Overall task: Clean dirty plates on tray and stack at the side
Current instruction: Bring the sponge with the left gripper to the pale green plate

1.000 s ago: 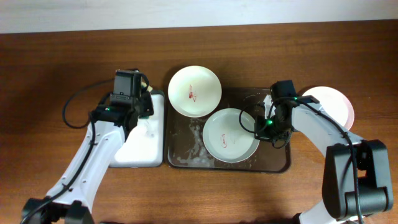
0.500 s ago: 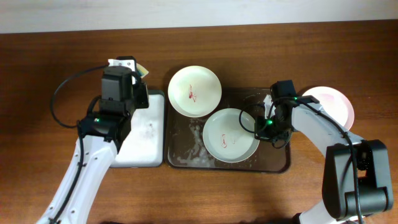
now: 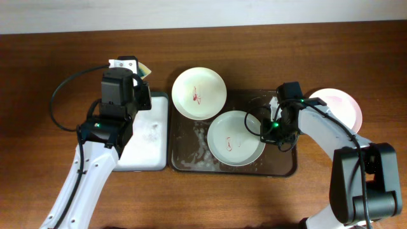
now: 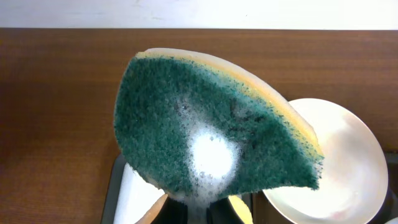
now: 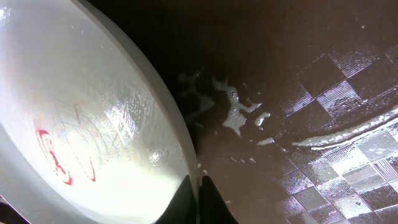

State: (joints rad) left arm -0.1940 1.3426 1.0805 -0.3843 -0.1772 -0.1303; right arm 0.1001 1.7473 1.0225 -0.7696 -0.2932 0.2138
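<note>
Pinching plate (image 5: 93, 124) rim in right claw (image 5: 198, 199), clamping soapy sponge (image 4: 211, 130) in left claw (image 4: 198, 211); risking plate slipping free on wet tray (image 5: 298, 74) under scrubbing pressure.

Left wrist: green-and-yellow scouring sponge (image 4: 211, 137) fills mid-frame, left pincer (image 3: 133, 69) fingertips clamping it at the bottom. Right wrist: pale red-stained round plate (image 5: 81, 124) cropped left and bottom; right pincer (image 5: 198, 204) shows tips only, nipping its rim. Overhead: right arm (image 3: 321, 124) covers part of far-right white round plate (image 3: 344, 105).
</note>
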